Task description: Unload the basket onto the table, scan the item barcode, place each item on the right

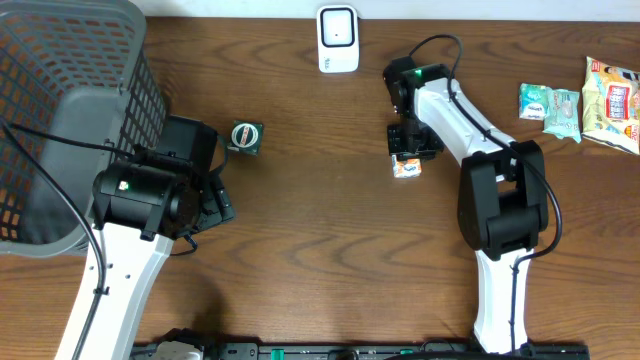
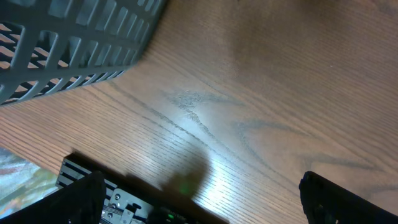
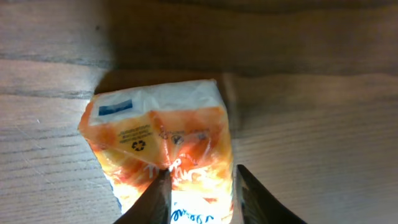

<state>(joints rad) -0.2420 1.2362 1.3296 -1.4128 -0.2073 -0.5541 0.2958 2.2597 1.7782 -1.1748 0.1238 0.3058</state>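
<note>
- Brown wood-grain worktop (image 1: 320,250), lit from above.
- Right pincer (image 3: 203,174): partly closed, jaws on either side of the far end of the orange packet (image 3: 158,134). Both jaws sit at its wrapper. Cannot tell whether it is actually clamped.
- The orange packet lies flat on the worktop, right of centre, below and right of the scanner (image 1: 338,38) and well apart from it.
- Left pincer (image 2: 200,186): jaws wide open, nothing between them, touching nothing, bare wood underneath.
- Counts:
  - one grey mesh basket (image 1: 60,110), far left
  - one white scanner at the far edge
  - one small dark item (image 1: 246,137) with a round face, near the left pincer
  - one orange packet
  - two teal packets (image 1: 535,100), side by side at far right
  - one yellow bag (image 1: 612,103) just beside them
- Right arm (image 1: 500,210): rises from the near edge, elbow bent, white forearm runs up-left, wrist turned down over the packet.
- Left arm (image 1: 125,250): angled up from the near-left corner, wrist high beside the basket, pincer aimed down.
</note>
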